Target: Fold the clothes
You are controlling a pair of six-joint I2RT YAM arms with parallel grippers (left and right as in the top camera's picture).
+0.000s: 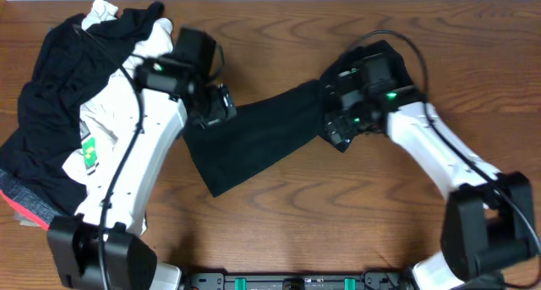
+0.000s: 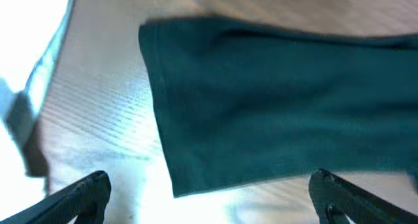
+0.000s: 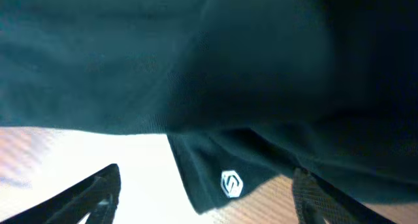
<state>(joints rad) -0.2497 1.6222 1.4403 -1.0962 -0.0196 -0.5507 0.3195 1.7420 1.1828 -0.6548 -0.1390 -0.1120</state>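
Wooden tabletop (image 1: pixel 279 231): black shirt (image 1: pixel 262 146) lies mid-surface, long axis slanting from front-left to back-right. Left claw (image 1: pixel 220 108) hovers open over its left end. Right claw (image 1: pixel 338 128), jaws apart, straddles the bunched right end. Other clothes (image 1: pixel 51 112) are heaped at the left edge.

Desk (image 1: pixel 338 222): brown wood grain with darker streaks.
Shirt (image 1: pixel 258 142): plain black overhead; reads dark teal in both wrist views.
Logo (image 3: pixel 231 183): small, white outline, on the shirt's fabric.
Top (image 1: pixel 106 125): white.
Mark (image 1: pixel 89 152): green, on the white top.
Dark pile (image 1: pixel 46 95): black, no pattern seen.
Lowest piece (image 1: pixel 30 204): coral-red edge.
Left arm (image 1: pixel 139 163): white shell, black joints.
Right arm (image 1: pixel 439 146): white shell, black joints.
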